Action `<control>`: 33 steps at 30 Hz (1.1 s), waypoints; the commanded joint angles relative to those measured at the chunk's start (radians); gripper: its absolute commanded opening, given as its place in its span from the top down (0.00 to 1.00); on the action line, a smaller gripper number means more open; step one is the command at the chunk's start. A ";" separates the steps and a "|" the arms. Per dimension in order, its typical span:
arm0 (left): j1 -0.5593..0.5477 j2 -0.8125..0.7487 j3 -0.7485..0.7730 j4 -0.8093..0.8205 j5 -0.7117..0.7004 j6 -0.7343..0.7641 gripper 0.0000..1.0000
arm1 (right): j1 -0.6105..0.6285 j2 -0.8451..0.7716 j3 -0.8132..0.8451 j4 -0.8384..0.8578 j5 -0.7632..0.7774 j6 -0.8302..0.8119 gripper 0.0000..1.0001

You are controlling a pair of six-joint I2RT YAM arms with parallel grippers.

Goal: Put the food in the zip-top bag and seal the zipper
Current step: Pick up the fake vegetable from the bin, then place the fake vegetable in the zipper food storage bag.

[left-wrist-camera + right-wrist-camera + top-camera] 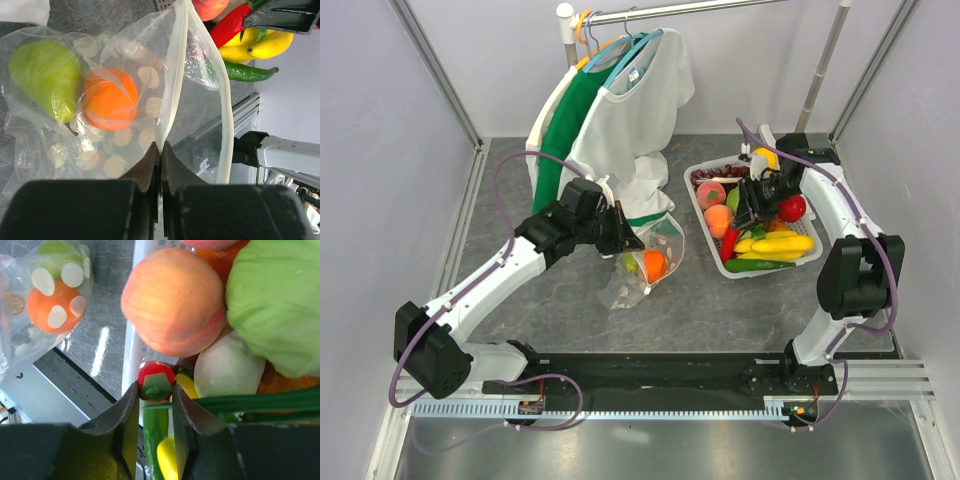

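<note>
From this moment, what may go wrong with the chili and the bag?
The right fingers pinch the red chili only at its stem end, so it may slip or swing. The left fingers hold one lip of the zipper on the zip-top bag; the floppy mouth might sag and block the chili.

The left gripper (pixel 160 150) has its jaws pressed together on the pale zipper (pixel 176 85) of the clear, dotted zip-top bag (pixel 145 50). Inside lie a green pear (pixel 42 75) and an orange fruit (pixel 111 98) — touching. Past the open mouth lie a red chili (pixel 229 25), yellow fruit (pixel 260 47) and a green chili (pixel 248 73).
</note>
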 commanded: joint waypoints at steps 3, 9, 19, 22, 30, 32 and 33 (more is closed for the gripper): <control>0.006 0.003 0.005 0.028 0.021 0.000 0.98 | 0.003 -0.128 0.041 -0.064 -0.032 0.027 0.93; 0.006 0.003 0.006 0.027 0.021 0.002 0.98 | 0.002 -0.168 0.122 -0.093 -0.040 0.019 1.00; 0.006 0.000 0.006 0.022 0.020 0.005 0.98 | 0.002 -0.226 0.265 -0.082 -0.158 0.016 1.00; 0.007 0.003 0.008 0.022 0.021 0.006 0.98 | 0.002 -0.228 0.330 -0.073 -0.234 0.030 1.00; 0.006 0.022 0.020 0.016 0.047 0.011 0.98 | 0.092 -0.313 0.311 0.154 -0.450 0.183 1.00; 0.006 0.026 0.028 0.008 0.057 0.014 0.98 | 0.176 -0.335 0.295 0.226 -0.436 0.206 1.00; 0.006 0.028 0.035 0.001 0.058 0.016 0.98 | 0.207 -0.341 0.281 0.244 -0.422 0.211 1.00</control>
